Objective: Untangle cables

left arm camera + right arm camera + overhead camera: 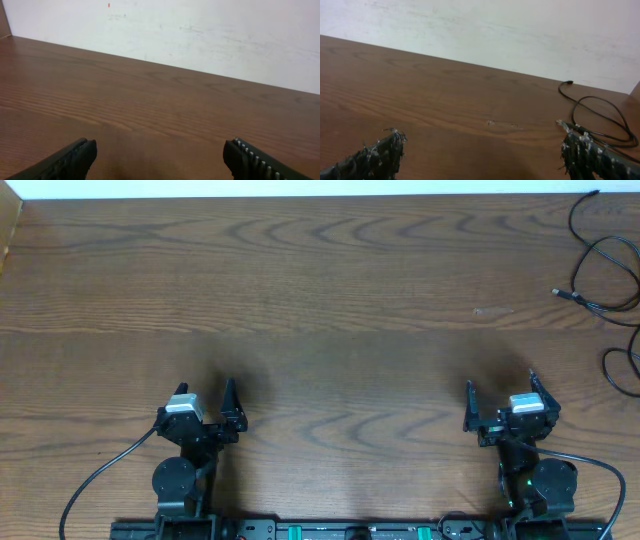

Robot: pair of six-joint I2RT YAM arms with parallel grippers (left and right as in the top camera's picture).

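Observation:
A black cable [604, 272] lies in loops at the far right of the wooden table [320, 310], partly running off the right edge, with a silver plug end [558, 294] pointing left. It also shows in the right wrist view [600, 117], ahead and to the right. My left gripper [205, 400] is open and empty near the front left; in the left wrist view [160, 157] only bare wood lies between its fingers. My right gripper [500, 400] is open and empty near the front right, well short of the cable; its fingers [482, 152] frame bare wood.
A white wall [200, 30] runs along the table's far edge. The arms' own black leads [100, 475] trail at the front edge by the base rail [330, 530]. A small pale scuff [492, 311] marks the wood.

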